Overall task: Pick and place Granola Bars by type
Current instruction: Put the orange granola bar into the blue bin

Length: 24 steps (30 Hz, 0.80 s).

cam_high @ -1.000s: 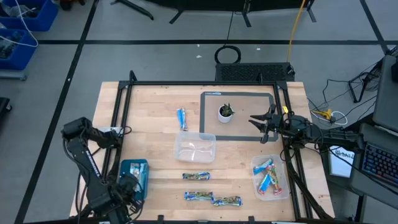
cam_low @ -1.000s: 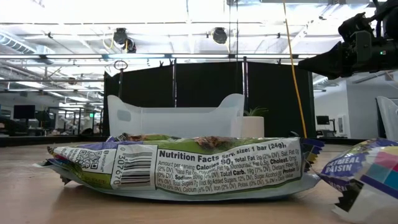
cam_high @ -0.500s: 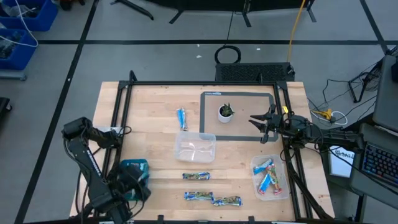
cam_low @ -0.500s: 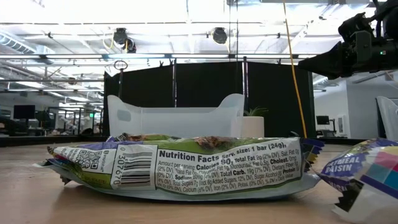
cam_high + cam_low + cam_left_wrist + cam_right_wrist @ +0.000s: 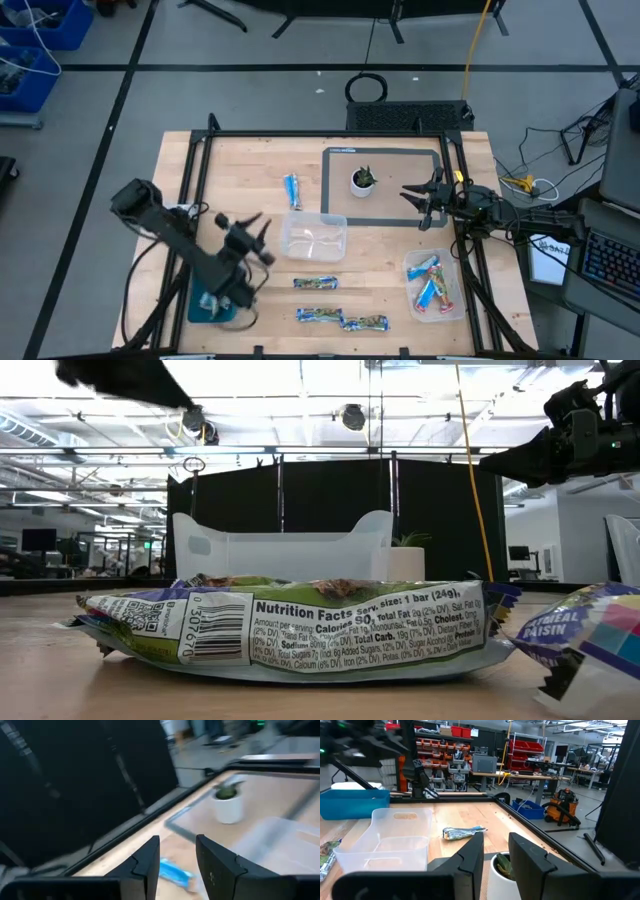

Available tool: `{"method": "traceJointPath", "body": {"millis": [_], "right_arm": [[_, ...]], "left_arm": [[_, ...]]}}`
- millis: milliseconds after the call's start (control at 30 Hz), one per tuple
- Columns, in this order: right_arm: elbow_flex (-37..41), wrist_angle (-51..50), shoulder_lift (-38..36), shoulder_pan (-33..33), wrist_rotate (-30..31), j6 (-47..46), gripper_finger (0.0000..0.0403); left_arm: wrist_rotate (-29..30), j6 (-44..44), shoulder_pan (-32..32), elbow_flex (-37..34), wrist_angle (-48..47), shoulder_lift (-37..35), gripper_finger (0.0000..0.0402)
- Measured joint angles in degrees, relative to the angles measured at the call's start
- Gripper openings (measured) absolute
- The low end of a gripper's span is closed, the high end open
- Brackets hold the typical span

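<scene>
Left gripper (image 5: pixel 256 232) above table (image 5: pixel 250 170)

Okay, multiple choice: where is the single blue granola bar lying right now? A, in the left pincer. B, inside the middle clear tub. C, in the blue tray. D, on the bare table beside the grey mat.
D: the high view shows the blue granola bar flat on the wooden table, just left of the grey mat and above the empty clear tub.

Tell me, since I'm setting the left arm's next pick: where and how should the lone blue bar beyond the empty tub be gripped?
Probably from straight above, at the middle of the blue bar, fingers across its narrow width: it lies flat, slim and clear of the empty tub.
</scene>
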<state>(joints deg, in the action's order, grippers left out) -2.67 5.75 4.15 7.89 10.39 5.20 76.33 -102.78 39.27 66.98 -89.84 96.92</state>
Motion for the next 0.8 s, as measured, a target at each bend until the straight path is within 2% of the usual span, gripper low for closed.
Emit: {"method": "traceJointPath", "body": {"millis": [133,267,567,800], "right_arm": [[0.0,0.0,0.0,0.0,0.0,0.0,0.0082],[0.0,0.0,0.0,0.0,0.0,0.0,0.0082],[0.0,0.0,0.0,0.0,0.0,0.0,0.0082],[0.0,0.0,0.0,0.0,0.0,0.0,0.0082]], "left_arm": [[-0.1,-2.0,-5.3,-7.5,3.2,-3.4,0.0131],[2.7,-1.7,-7.2,-15.4,8.9,-10.2,0.0131],[9.9,4.0,-5.5,-30.3,23.9,-28.5,0.0131],[11.2,7.1,-3.4,-34.5,29.8,-34.2,0.0131]]}}
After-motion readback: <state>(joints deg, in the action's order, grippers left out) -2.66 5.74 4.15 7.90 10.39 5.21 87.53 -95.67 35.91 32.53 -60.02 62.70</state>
